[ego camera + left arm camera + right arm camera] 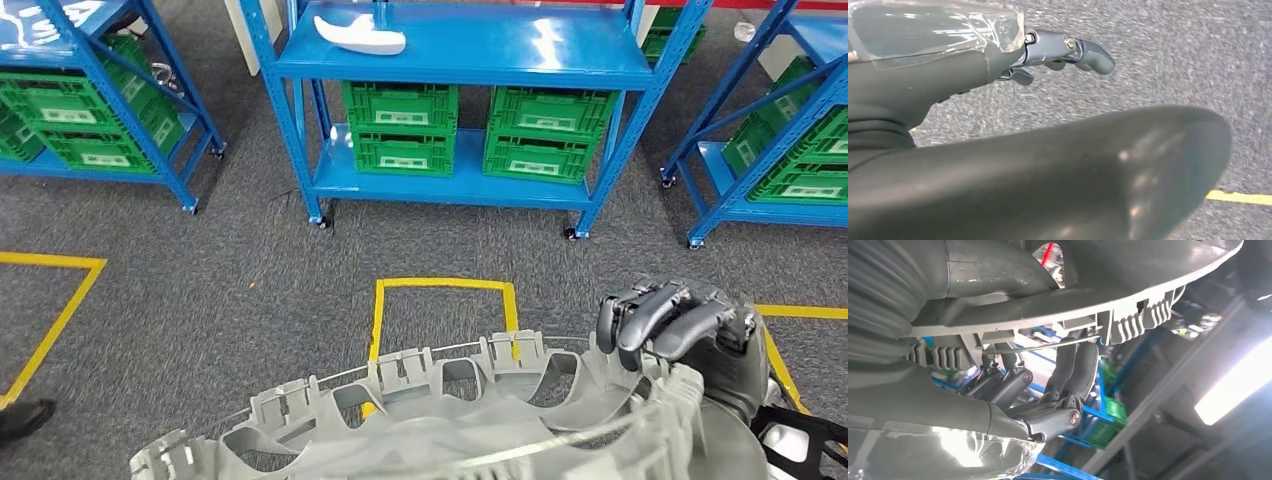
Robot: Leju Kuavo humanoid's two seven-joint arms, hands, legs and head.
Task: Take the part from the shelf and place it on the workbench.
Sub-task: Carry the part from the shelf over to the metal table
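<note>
Head view: a large grey ribbed part [450, 410], curved like an arc with a row of tabs along its outer edge, is carried low in front of the robot, above the grey carpet [250, 290]. The right hand [680, 335] grips the part's right end, its dark fingers [640, 320] curled over the ribbed rim. The part lies above a yellow taped rectangle [445, 285] on the floor.

Ahead stands a blue shelf [460, 60]. A white moulded piece [358, 37] lies on its upper level; green crates [400, 128] sit side by side on its lower level. Further blue shelves with green crates stand to either side. A dark shoe [25, 418] shows at the left edge, beside another yellow line.

Right wrist view: the right hand's fingers [1075, 370] wrap around the edge of the part [1128, 280], clamped on it.

Left wrist view: the left hand [998, 70] hangs above the carpet, with a dark finger [1083, 50] bent and the broad grey thumb [1073, 170] in the foreground. This hand does not hold the part.
</note>
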